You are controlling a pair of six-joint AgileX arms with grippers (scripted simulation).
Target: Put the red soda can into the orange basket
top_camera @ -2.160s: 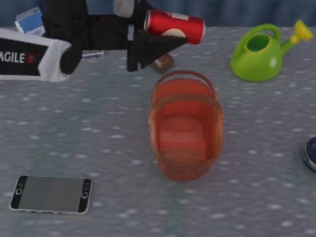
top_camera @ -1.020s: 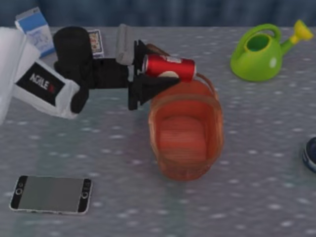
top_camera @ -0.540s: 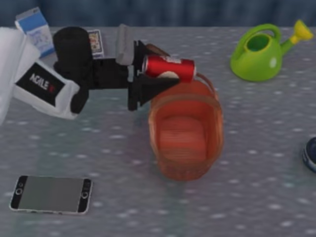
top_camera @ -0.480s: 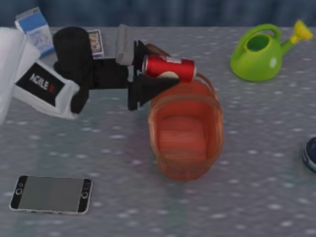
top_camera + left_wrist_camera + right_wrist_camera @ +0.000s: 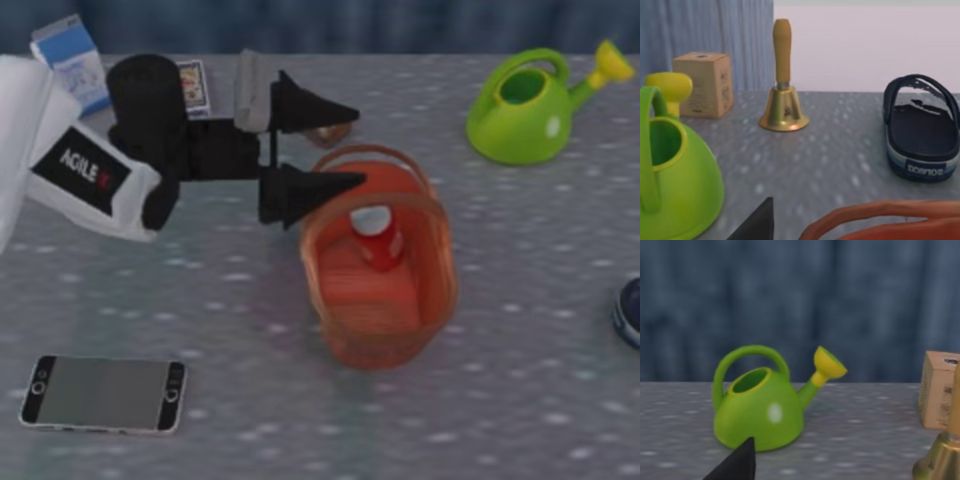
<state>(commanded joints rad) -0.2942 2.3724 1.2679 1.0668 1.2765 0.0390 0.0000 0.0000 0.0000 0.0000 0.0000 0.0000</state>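
The red soda can (image 5: 378, 238) stands inside the orange basket (image 5: 438, 290), its silver top facing up, under the arched handle (image 5: 875, 212). My left gripper (image 5: 358, 145) hovers over the basket's far left rim, open, with nothing between its black fingers (image 5: 310, 190). One of those fingers (image 5: 759, 225) also shows in the left wrist view, beside the handle. The can is not visible in either wrist view. My right arm stays parked outside the top view.
A green watering can (image 5: 522, 108) sits at the back right, a blue slipper (image 5: 630, 312) at the right edge. A phone (image 5: 105, 393) lies front left, a milk carton (image 5: 65, 55) back left. A brass bell (image 5: 782, 107) and cardboard box (image 5: 702, 82) stand farther off.
My left gripper has opened and let go of the red soda can, which has dropped from between the fingers into the basket. The arm itself has stayed in place.
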